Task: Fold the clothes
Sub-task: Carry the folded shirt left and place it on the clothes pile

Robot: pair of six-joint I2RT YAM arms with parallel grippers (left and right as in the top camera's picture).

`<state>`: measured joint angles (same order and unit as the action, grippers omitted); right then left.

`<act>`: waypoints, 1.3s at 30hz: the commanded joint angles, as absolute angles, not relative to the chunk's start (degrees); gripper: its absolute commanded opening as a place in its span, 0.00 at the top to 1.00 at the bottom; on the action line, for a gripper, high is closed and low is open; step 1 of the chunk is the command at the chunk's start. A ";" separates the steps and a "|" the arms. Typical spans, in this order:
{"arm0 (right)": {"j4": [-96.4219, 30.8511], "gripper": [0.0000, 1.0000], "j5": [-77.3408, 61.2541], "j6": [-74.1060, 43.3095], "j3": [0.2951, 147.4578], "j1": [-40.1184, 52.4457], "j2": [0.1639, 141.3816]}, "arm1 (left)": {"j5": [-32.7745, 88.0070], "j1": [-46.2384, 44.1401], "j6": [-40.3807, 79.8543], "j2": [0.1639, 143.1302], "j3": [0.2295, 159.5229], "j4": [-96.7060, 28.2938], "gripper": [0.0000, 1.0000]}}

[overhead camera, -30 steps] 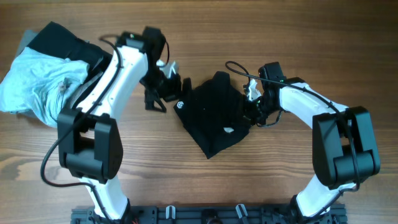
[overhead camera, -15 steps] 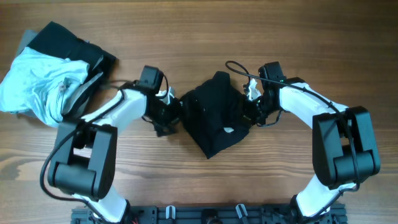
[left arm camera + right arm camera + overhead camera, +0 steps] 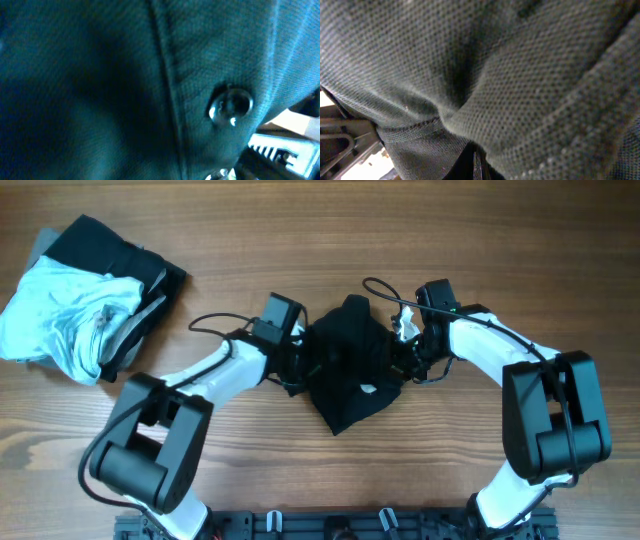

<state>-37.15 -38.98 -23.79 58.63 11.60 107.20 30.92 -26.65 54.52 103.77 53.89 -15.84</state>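
A black garment [image 3: 345, 370] lies bunched in the middle of the table. My left gripper [image 3: 298, 365] is pressed into its left edge. The left wrist view is filled with dark fabric [image 3: 100, 90] and a small clear button [image 3: 230, 106], and the jaws are hidden. My right gripper [image 3: 405, 358] is at the garment's right edge. In the right wrist view the knit fabric [image 3: 520, 75] covers almost everything, and a fold of it is pinched between the fingers [image 3: 476, 162].
A pile of other clothes [image 3: 80, 300], pale blue on top of black and grey, lies at the far left back of the wooden table [image 3: 300, 470]. The arm bases stand at the front edge.
My left arm has come down and a little rightwards from just above the black garment's left edge. The garment's left side has bunched inwards. The right arm has not moved.
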 commanded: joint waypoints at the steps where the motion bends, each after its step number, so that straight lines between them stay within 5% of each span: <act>1: -36.88 0.92 -39.97 -24.01 58.54 11.66 108.22 | 25.50 -27.42 57.93 108.75 51.96 -13.96 0.30; 5: -37.15 0.94 -40.01 -24.18 58.54 11.66 108.22 | 21.23 -26.63 57.89 108.92 51.96 -11.03 0.55; 9: -37.21 0.96 -40.60 -24.67 58.54 11.64 108.12 | 20.27 -26.63 52.88 108.92 51.96 -9.28 0.96; 14: -39.99 0.96 -41.12 -23.77 58.67 10.52 103.72 | 24.40 -25.39 43.38 108.51 52.99 -11.49 0.96; 20: -43.27 0.91 -53.67 -8.56 58.92 6.94 87.61 | 22.92 -19.25 28.53 104.18 63.35 -33.87 0.96; 26: -43.75 0.87 -45.21 -7.97 58.92 6.87 74.52 | 22.11 -11.33 19.38 98.85 78.72 -50.30 0.96; 32: -44.25 0.86 -43.24 -10.68 58.92 6.87 72.86 | 15.81 5.19 15.18 95.98 94.61 -61.58 0.96; 39: -44.14 0.86 -43.22 -10.72 58.92 6.87 72.86 | 17.30 27.14 12.16 97.14 97.19 -52.95 0.96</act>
<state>-44.14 -43.88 -10.39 58.54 6.90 73.17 16.69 19.14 14.76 96.92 96.29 -57.01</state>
